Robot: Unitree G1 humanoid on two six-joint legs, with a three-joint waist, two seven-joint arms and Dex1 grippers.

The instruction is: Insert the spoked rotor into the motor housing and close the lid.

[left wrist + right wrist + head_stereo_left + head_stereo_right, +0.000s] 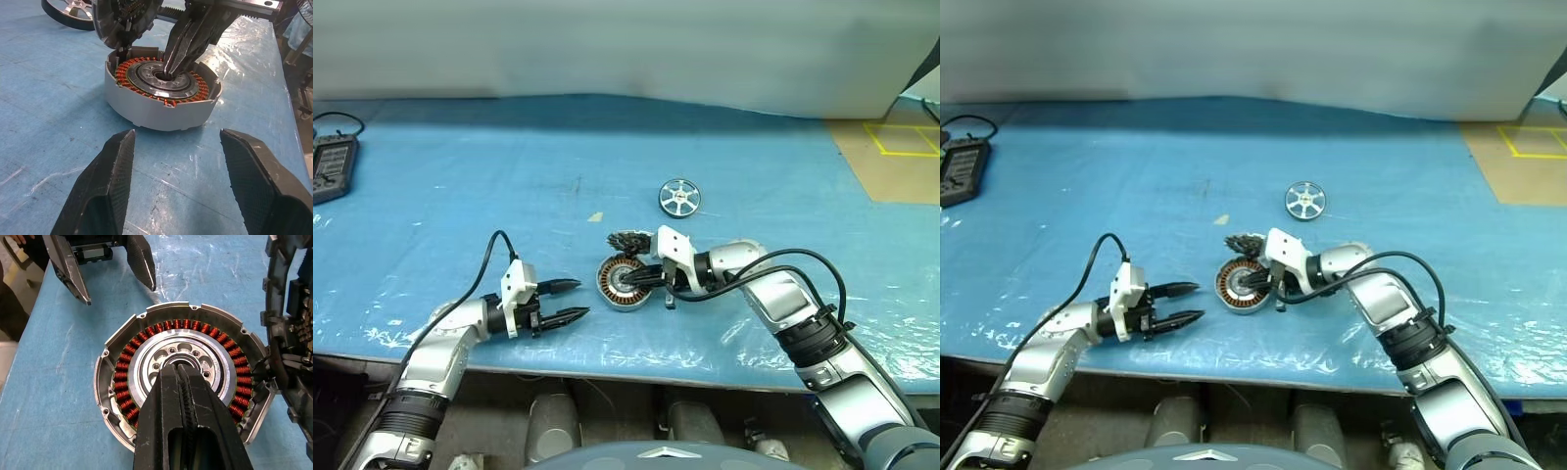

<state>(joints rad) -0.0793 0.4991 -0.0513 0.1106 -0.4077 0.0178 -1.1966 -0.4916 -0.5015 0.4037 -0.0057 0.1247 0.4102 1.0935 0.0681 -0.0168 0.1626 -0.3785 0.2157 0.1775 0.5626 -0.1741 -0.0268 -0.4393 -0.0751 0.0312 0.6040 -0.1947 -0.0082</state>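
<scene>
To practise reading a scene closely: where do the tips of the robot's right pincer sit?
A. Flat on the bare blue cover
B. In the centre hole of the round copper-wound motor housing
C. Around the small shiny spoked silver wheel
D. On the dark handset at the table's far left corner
B: the shut right pincer points into the centre hole of the round copper-wound motor housing.

silver arms, black fingers [110, 186], white wrist brackets, black cables
</scene>
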